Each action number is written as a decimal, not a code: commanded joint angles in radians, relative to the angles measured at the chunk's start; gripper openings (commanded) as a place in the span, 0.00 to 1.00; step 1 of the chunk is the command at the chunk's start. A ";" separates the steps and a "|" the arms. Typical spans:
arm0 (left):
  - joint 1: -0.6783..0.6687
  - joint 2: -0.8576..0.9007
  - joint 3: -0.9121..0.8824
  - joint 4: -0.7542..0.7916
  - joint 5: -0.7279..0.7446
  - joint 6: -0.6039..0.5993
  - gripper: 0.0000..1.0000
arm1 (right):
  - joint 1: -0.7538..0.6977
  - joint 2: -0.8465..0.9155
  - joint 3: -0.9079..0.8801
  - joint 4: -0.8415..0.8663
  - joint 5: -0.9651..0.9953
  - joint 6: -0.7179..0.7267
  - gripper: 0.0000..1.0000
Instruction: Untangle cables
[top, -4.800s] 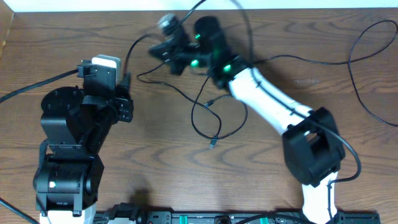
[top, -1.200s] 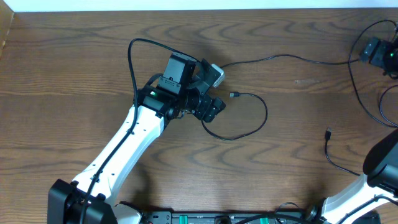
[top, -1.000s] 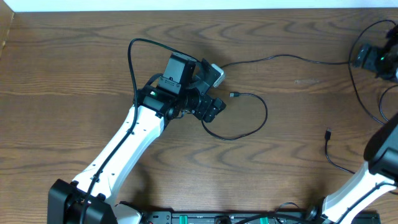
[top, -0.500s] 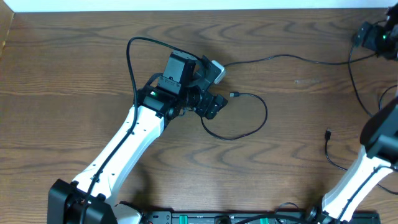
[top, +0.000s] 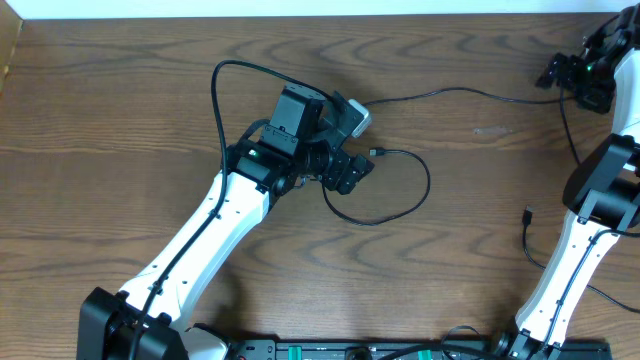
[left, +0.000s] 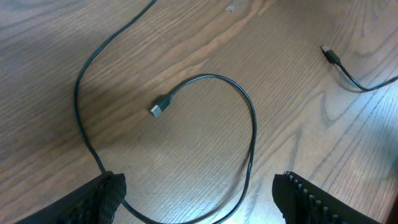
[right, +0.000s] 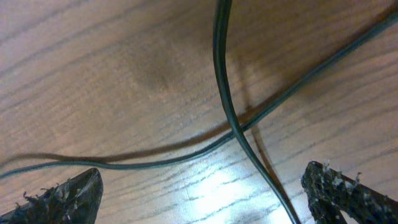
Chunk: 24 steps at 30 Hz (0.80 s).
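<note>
Right arm's swung further up & in over the last sec: its right gripper (top: 565, 75) now sits at about 2 o'clock on the brown wooden table (top: 120, 100), forearm stretched up the right edge. Meanwhile the left gripper (top: 352, 174) has only nudged a touch toward 3 o'clock, and the cords haven't budged. Thin black looped cord (top: 428, 185) lies flat mid-table, just at 3 o'clock of the left gripper, its small metal plug (left: 158, 109) pointing back at it; loop's open, nothing crossing it. Same cord (top: 460, 91) runs on from behind the left wrist off toward 2 o'clock, to where the right gripper hangs. Another bit, a loose cord end w/ plug (top: 527, 215), sits well apart at 4 o'clock. Left fingers (left: 102, 196) are spread wide, holding nothing, only table & the loop's lower run between them. Right fingers (right: 62, 193) are also spread full & empty, hovering low over two dark strands that cross (right: 239, 127); can't tell if both are the same cord. My read: centre's basically sorted, the remaining snag is that crossing at the far corner, & the right arm's lined up on it. Next it'd need to pinch only the top strand and lift it clear. Risk is grabbing both, since they touch right at the cross.
</note>
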 joint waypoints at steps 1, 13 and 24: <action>-0.002 0.000 0.007 0.000 0.005 -0.013 0.81 | 0.006 0.004 0.025 0.017 -0.089 -0.012 0.99; -0.002 0.000 0.007 -0.003 0.005 -0.017 0.81 | 0.009 0.004 -0.125 0.173 0.010 0.021 0.87; -0.002 0.000 0.007 -0.003 0.005 -0.017 0.81 | 0.011 0.003 -0.307 0.282 -0.056 0.023 0.01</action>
